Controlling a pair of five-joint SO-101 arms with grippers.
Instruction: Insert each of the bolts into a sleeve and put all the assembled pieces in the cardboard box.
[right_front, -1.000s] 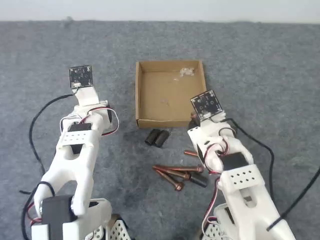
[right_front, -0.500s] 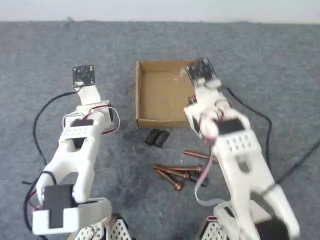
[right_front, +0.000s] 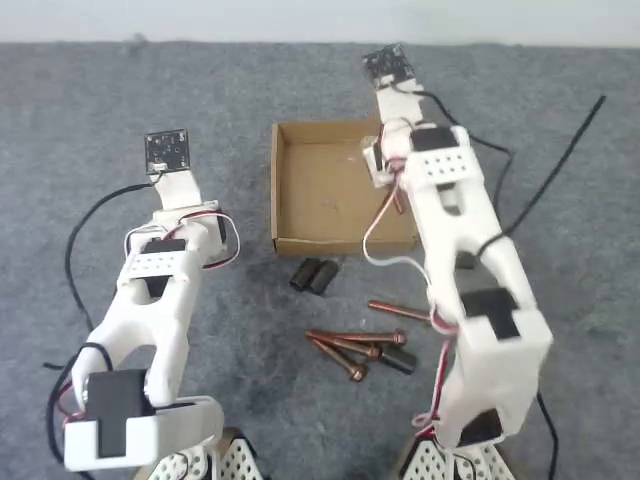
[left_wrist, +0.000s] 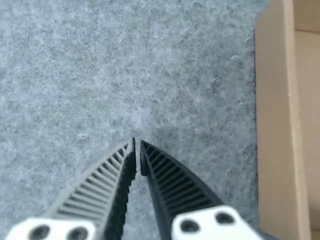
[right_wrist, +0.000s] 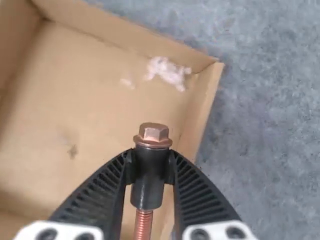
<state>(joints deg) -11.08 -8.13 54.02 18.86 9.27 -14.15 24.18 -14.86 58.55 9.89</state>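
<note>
My right gripper (right_wrist: 151, 156) is shut on a black sleeve (right_wrist: 149, 176) with a copper bolt (right_wrist: 153, 135) through it, head on top and thread sticking out below. It hangs over the right side of the cardboard box (right_wrist: 202, 120), near the far corner. In the high view that bolt (right_front: 398, 196) shows under the right arm at the box (right_front: 275, 190) wall. My left gripper (left_wrist: 136, 145) is shut on nothing, low over the carpet just left of the box wall (left_wrist: 272, 125). Several loose bolts (right_front: 355, 341) and sleeves (right_front: 313, 275) lie in front of the box.
White fluff (right_wrist: 167, 74) clings to the box floor near its far right corner. One more sleeve (right_front: 398, 362) lies beside the bolts. A bolt (right_front: 400, 310) lies beside the middle of the right arm. Cables trail on both sides of the grey carpet.
The right arm has swung away from the loose bolts and stretched out over the box's right side, carrying the sleeved bolt. The left arm has hardly moved.
</note>
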